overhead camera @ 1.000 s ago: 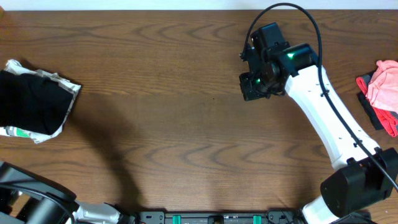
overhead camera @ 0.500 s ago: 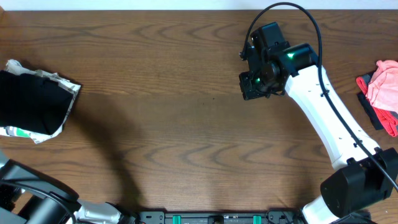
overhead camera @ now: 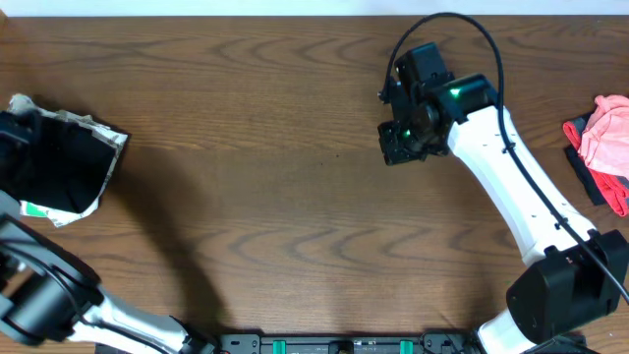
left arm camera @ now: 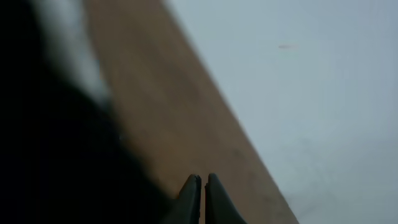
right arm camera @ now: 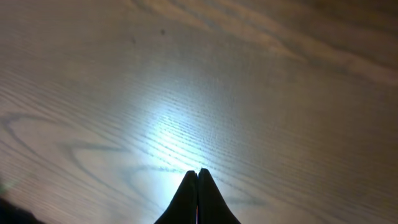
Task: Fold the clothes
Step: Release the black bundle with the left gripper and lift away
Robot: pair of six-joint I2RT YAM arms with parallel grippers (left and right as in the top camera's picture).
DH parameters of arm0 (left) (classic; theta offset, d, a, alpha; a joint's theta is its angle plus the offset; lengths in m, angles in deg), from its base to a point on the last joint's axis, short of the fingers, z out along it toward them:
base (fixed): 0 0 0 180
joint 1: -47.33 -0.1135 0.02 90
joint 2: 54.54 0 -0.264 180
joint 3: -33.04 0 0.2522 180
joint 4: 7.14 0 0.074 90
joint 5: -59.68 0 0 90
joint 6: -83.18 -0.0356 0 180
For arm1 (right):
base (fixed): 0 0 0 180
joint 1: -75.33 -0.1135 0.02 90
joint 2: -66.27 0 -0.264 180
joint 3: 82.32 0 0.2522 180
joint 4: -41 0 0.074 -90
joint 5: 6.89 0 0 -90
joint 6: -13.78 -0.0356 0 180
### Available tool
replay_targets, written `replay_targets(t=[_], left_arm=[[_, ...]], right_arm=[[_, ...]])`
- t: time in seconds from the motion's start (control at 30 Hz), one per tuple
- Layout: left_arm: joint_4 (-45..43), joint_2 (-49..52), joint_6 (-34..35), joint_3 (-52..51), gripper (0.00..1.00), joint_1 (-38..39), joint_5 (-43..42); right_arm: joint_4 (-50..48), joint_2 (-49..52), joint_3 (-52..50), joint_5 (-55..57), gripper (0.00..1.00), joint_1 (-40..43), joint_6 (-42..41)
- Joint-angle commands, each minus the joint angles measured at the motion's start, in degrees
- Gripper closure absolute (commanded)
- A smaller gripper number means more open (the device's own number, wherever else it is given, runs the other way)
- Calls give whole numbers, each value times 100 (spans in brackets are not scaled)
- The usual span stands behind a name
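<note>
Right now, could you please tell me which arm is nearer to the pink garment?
Right. The right arm stretches over mid-table, left of the pink garment at the right edge; the left arm is at the far left, beside the black cloth.

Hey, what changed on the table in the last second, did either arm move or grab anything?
The left arm swung up along the left edge of the table toward the folded black garment; the left gripper is shut, holding nothing. Nothing was grabbed or released. The right arm barely shifted, the right gripper shut over bare wood. The garment and pink clothes stayed put.
</note>
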Motion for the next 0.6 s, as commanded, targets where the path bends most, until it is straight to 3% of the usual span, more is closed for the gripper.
replay_targets(t=[0.0,0.1,0.27,0.43,0.53,0.57], left_arm=[[267,597,-92,122,94,-280,313],[815,911,-96,122,93,-466,686],[984,1128,-96,101,83,-662,710],[448,1121,-4,103,68,-649,-105],[-94,1113,385,107,41,-588,-621],[-321,1097,560,107,27,-555,-778]], right_arm=[[9,-11,-92,11,99,44,79],[9,-11,-92,11,99,44,74],[0,-11,-92,7,99,42,35],[4,-11,-92,9,98,44,35],[-2,-11,-92,9,98,33,35],[-17,-11,-92,11,97,33,37]])
